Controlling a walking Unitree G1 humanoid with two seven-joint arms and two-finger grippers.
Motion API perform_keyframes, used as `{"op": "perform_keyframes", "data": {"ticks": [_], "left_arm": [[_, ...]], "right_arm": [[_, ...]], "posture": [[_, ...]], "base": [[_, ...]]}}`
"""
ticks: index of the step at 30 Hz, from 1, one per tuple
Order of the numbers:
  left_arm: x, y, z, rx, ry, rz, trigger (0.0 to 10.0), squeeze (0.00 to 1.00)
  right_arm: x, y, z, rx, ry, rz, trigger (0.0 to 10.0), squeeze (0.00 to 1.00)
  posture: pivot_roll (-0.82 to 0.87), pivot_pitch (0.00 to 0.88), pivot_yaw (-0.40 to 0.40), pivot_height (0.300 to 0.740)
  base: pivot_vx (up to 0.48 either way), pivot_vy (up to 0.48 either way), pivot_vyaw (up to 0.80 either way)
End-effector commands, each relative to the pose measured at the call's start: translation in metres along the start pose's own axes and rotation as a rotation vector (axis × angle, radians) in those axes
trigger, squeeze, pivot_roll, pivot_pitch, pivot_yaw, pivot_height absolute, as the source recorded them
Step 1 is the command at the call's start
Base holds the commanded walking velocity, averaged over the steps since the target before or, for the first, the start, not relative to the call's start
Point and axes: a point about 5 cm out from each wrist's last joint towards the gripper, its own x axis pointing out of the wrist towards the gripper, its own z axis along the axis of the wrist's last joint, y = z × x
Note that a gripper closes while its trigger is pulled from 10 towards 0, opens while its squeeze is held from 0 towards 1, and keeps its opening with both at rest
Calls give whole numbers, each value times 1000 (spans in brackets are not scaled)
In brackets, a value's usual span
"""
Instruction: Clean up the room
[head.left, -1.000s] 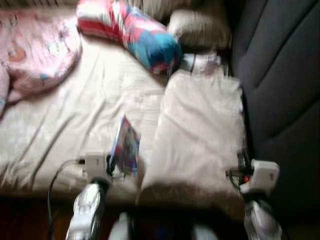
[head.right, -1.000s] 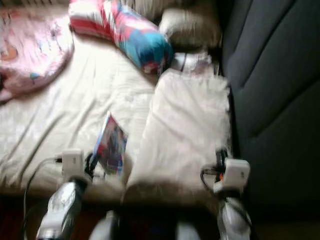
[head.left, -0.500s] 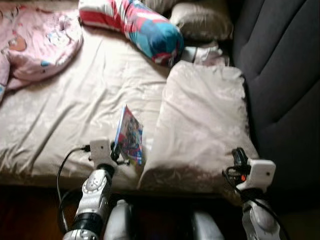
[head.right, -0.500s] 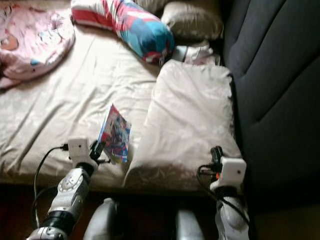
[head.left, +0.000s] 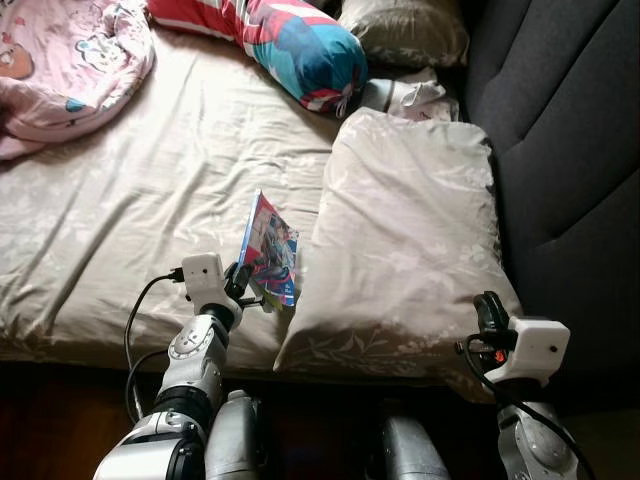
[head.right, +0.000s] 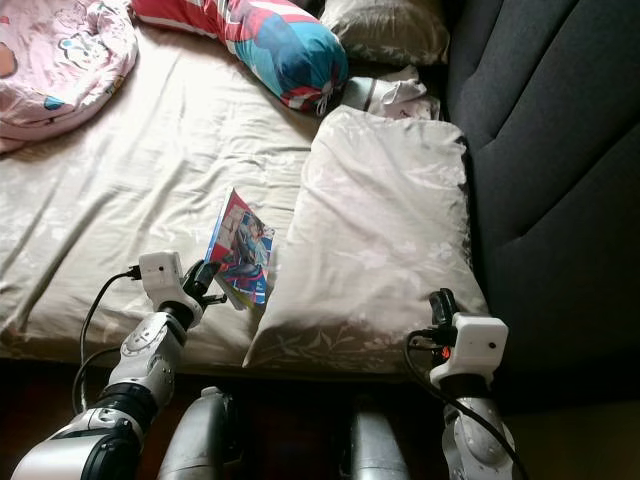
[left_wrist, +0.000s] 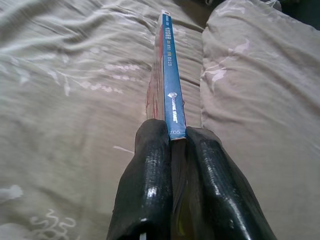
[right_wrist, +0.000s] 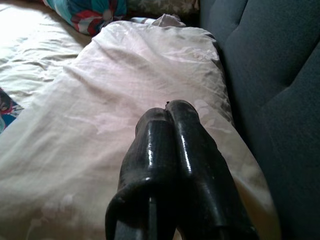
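A thin book (head.left: 272, 250) with a colourful cover and a blue spine (left_wrist: 170, 75) stands on edge over the beige bedsheet. My left gripper (head.left: 246, 284) is shut on its near end, just left of a large beige pillow (head.left: 405, 235). Both black fingers (left_wrist: 150, 170) pinch the spine in the left wrist view. My right gripper (head.left: 491, 312) is shut and holds nothing. It hovers at the pillow's near right corner, beside the dark headboard (head.left: 565, 150); its fingers (right_wrist: 170, 145) are pressed together.
A red, white and blue bolster (head.left: 285, 45) lies at the far side of the bed, with a pink blanket (head.left: 60, 60) at far left and a grey pillow (head.left: 405, 30) behind. A small white cloth (head.left: 405, 95) sits against the headboard. The bed's near edge (head.left: 100, 345) drops to dark floor.
The view has sharpened and shifted, so the camera moved. My left gripper has brought the book a little lower and further over the bed. The right arm has shifted and come down a little.
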Motion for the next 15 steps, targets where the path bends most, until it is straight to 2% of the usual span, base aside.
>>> {"op": "perform_keyframes", "data": {"ticks": [1, 5, 9, 15], "left_arm": [[4, -5, 8, -17, -48, -34, 10000, 0], [4, -3, 9, -9, -51, -19, 10000, 0], [-2, 5, -3, 39, 1, 25, 10000, 0], [-16, 15, -25, 61, 74, 91, 10000, 0]], "right_arm": [[-6, -5, 2, -9, 12, -6, 10000, 0], [-8, -6, 4, -16, 21, 2, 10000, 0], [-11, -6, 5, -18, 30, 5, 10000, 0], [-17, -6, 8, -24, 48, 18, 10000, 0]], "posture": [[-193, 342, -75, 646], [-203, 366, -90, 646], [-212, 382, -100, 646], [-218, 399, -116, 646]], "base": [[0, 0, 0], [0, 0, 0], [0, 0, 0], [0, 0, 0]]}}
